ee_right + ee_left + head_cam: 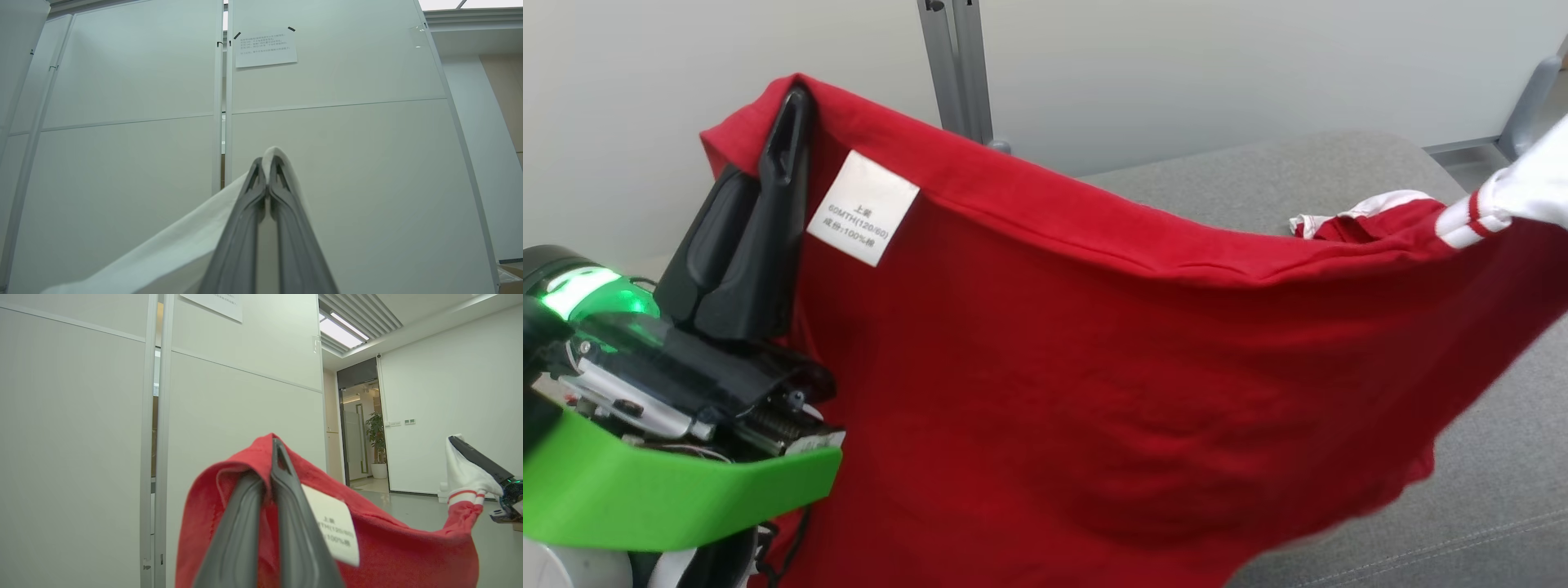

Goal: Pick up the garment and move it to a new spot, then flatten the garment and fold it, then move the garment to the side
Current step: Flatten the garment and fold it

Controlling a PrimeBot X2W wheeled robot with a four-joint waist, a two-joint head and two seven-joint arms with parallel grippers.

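The garment (1094,367) is a red shirt with white striped trim and a white care label (862,208). It hangs stretched in the air between my two arms, above a grey cushion. My left gripper (788,106) is shut on its red upper left edge; the left wrist view shows the dark fingers (282,490) pinching red cloth (408,555) beside the label. My right gripper (267,163) is shut on the garment's white part (184,245), and it shows far right in the left wrist view (461,445), holding the white cuff up.
A grey upholstered cushion (1486,490) lies below and behind the garment. White partition panels (327,163) with a metal post (956,65) stand just behind. A doorway with a potted plant (374,437) lies off to one side.
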